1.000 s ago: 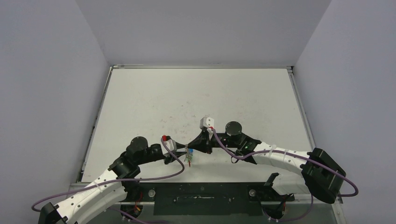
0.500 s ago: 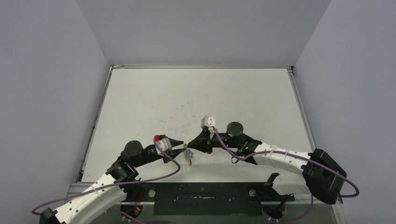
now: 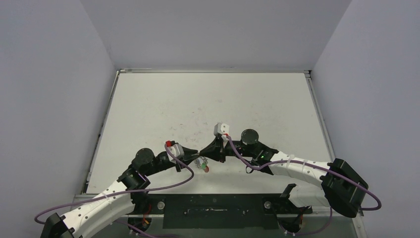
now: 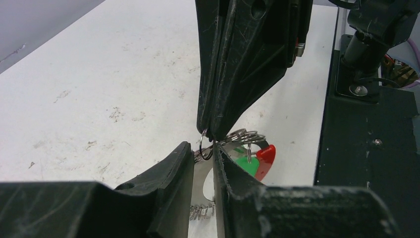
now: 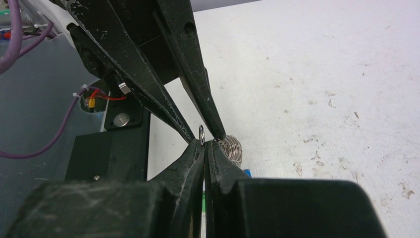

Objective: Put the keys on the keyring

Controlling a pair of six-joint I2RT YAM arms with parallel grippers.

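My two grippers meet tip to tip just above the table's near edge. The right gripper (image 3: 205, 152) (image 5: 204, 143) is shut on a small steel ring (image 5: 201, 131) (image 4: 203, 145). The keyring (image 4: 245, 134) (image 5: 232, 148), a silvery coil, hangs just beyond it. A green-headed key (image 4: 245, 166) dangles from the coil, and the keys (image 3: 202, 164) show as a small bunch under the tips. The left gripper (image 3: 198, 152) (image 4: 202, 147) stands a narrow gap apart on either side of the small ring. A toothed silver key blade (image 4: 200, 210) shows through that gap.
The black base plate (image 3: 213, 210) (image 4: 366, 148) runs along the near edge right behind the bunch. Purple cables (image 3: 183, 183) loop off both wrists. The white table (image 3: 208, 99) stretches away to grey walls on three sides.
My left gripper drew back to the left, then came in again to the right gripper's tip with narrower jaws. The hanging bunch swung, and red now shows. The right arm barely moved.
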